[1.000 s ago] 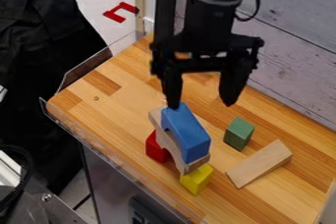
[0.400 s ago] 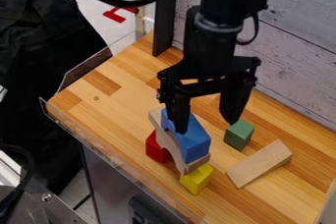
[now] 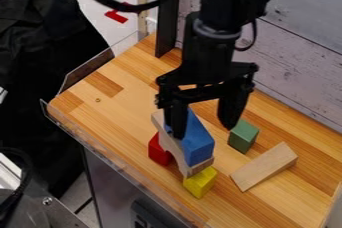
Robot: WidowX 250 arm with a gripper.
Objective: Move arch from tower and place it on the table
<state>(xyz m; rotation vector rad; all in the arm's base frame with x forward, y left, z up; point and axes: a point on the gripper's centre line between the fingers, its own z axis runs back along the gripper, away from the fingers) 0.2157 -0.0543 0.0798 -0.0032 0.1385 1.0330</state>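
Lining up over the tower is, I judge, the step in hand. In the camera view the gripper [image 3: 202, 130] hangs above the tower [image 3: 175, 144], its two fingers spread with nothing pinched; one overlaps the left part of the blue arch [image 3: 198, 146], the other hangs to its right, near the green block [image 3: 244, 136]. Whether either touches wood I cannot tell. To take it well, straddle the blue arch squarely, with a finger along each long side and the tips kept above the pale arch [image 3: 174, 145] beneath, then close gently and evenly — a one-sided push could topple everything. Lift straight up before swinging over to the table [image 3: 100, 117], and lower it level. The blue arch, which I take to be the one meant, is the top piece: a long, smooth-looking solid of plain blue, lying lengthwise along the pale arch, its near end face squarish. Below, the pale arch shows a curved cutout and bridges the red block [image 3: 159, 153] and the yellow block [image 3: 200, 182].
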